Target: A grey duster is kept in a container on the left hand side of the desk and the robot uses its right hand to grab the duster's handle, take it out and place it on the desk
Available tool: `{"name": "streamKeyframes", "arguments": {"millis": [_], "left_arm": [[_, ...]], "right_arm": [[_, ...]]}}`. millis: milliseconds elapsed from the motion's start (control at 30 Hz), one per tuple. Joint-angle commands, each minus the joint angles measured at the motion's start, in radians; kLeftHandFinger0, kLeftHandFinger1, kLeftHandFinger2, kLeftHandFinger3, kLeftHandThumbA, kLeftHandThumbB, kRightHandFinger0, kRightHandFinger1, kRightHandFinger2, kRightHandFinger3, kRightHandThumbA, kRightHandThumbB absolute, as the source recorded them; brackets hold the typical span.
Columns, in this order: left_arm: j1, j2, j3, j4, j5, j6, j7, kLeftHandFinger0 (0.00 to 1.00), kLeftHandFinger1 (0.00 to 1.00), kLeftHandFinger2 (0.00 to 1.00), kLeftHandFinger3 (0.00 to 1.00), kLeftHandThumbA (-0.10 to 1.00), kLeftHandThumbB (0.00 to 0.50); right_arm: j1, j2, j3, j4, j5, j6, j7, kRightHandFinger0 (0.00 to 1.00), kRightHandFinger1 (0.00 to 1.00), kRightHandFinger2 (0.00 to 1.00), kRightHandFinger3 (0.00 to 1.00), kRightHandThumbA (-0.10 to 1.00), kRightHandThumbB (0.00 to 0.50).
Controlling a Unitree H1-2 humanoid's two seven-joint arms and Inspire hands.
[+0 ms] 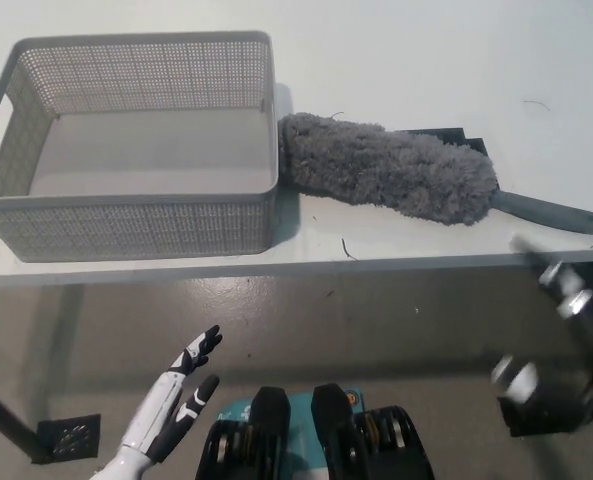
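Duster point(391, 180) lay on tabletop point(426, 60), head touching basket point(136, 225). Head looked soft, light; stiff handle point(551, 212) offered best hold. Right hand point(566, 335) blurred below edge, state unreadable. Left hand point(176, 400) hung low, fingers spread.

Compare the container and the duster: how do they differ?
The container is a rigid, perforated open box, empty; the duster is a fluffy head on a slim handle. The container sits square on the desk, at left; the duster lies slanted to its right, outside it. Both are grey, resting on the desk.

white left hand point(169, 403), black fingertips point(209, 338)
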Motion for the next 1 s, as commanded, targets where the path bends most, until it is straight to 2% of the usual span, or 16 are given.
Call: {"name": "streamKeyframes", "arguments": {"millis": [0, 33, 100, 133, 167, 200, 267, 367, 467, 533, 567, 733, 833, 967], "left_arm": [[-0.030, -0.040, 0.012, -0.004, -0.018, -0.064, 0.047, 1.00, 1.00, 1.00, 1.00, 1.00, 0.129], [-0.031, -0.042, 0.013, -0.002, -0.019, -0.067, 0.048, 1.00, 1.00, 1.00, 1.00, 1.00, 0.131], [-0.030, -0.041, 0.015, -0.002, -0.021, -0.069, 0.048, 1.00, 1.00, 1.00, 1.00, 1.00, 0.138], [-0.029, -0.042, 0.015, 0.001, -0.022, -0.072, 0.049, 1.00, 1.00, 1.00, 1.00, 1.00, 0.139], [-0.026, -0.043, 0.014, 0.003, -0.024, -0.075, 0.049, 1.00, 1.00, 1.00, 1.00, 1.00, 0.143], [-0.019, -0.045, 0.012, 0.004, -0.026, -0.077, 0.049, 1.00, 1.00, 1.00, 1.00, 1.00, 0.146], [-0.012, -0.043, 0.008, -0.001, -0.027, -0.077, 0.049, 1.00, 1.00, 1.00, 1.00, 1.00, 0.150], [-0.002, -0.049, 0.005, -0.005, -0.031, -0.077, 0.058, 1.00, 1.00, 1.00, 1.00, 1.00, 0.140], [0.009, -0.054, 0.007, -0.016, -0.033, -0.077, 0.066, 1.00, 1.00, 1.00, 1.00, 1.00, 0.121], [0.014, -0.051, 0.006, -0.025, -0.028, -0.077, 0.068, 1.00, 1.00, 1.00, 1.00, 1.00, 0.120], [0.014, -0.052, 0.006, -0.029, -0.026, -0.077, 0.069, 1.00, 1.00, 1.00, 1.00, 1.00, 0.132], [0.018, -0.050, 0.000, -0.043, -0.015, -0.077, 0.060, 1.00, 1.00, 1.00, 1.00, 1.00, 0.155], [0.024, -0.045, 0.002, -0.049, -0.020, -0.077, 0.049, 1.00, 1.00, 1.00, 1.00, 1.00, 0.121], [0.020, -0.038, 0.000, -0.045, -0.021, -0.077, 0.052, 1.00, 1.00, 1.00, 1.00, 1.00, 0.115]], "right_arm": [[0.055, 0.039, 0.315, -0.148, -0.256, -0.423, -0.673, 0.92, 1.00, 1.00, 1.00, 0.87, 0.180], [0.051, 0.050, 0.281, -0.061, -0.226, -0.423, -0.658, 0.94, 1.00, 1.00, 1.00, 0.87, 0.204], [0.023, 0.101, 0.200, 0.086, -0.175, -0.423, -0.611, 0.92, 1.00, 1.00, 1.00, 0.90, 0.206], [0.018, 0.119, 0.168, 0.126, -0.145, -0.423, -0.567, 0.97, 1.00, 1.00, 1.00, 0.93, 0.235], [0.011, 0.136, 0.124, 0.188, -0.095, -0.423, -0.485, 1.00, 1.00, 1.00, 1.00, 1.00, 0.244], [0.003, 0.159, 0.060, 0.284, -0.032, -0.418, -0.367, 1.00, 1.00, 1.00, 1.00, 1.00, 0.272], [-0.020, 0.153, 0.035, 0.392, 0.021, -0.349, -0.287, 1.00, 1.00, 1.00, 1.00, 1.00, 0.259], [-0.043, 0.151, 0.016, 0.486, 0.108, -0.283, -0.219, 1.00, 1.00, 1.00, 1.00, 1.00, 0.296], [-0.059, 0.156, 0.007, 0.532, 0.157, -0.276, -0.174, 1.00, 1.00, 1.00, 1.00, 1.00, 0.312], [-0.062, 0.155, 0.017, 0.558, 0.123, -0.289, -0.166, 1.00, 1.00, 1.00, 1.00, 1.00, 0.296], [-0.063, 0.153, 0.019, 0.562, 0.114, -0.294, -0.166, 1.00, 1.00, 1.00, 1.00, 1.00, 0.316], [-0.056, 0.152, 0.032, 0.565, 0.095, -0.305, -0.167, 1.00, 1.00, 1.00, 1.00, 1.00, 0.293], [-0.050, 0.155, 0.037, 0.561, 0.099, -0.302, -0.163, 1.00, 1.00, 1.00, 1.00, 1.00, 0.301], [-0.051, 0.154, 0.046, 0.567, 0.097, -0.306, -0.157, 1.00, 1.00, 1.00, 1.00, 1.00, 0.296]]}}
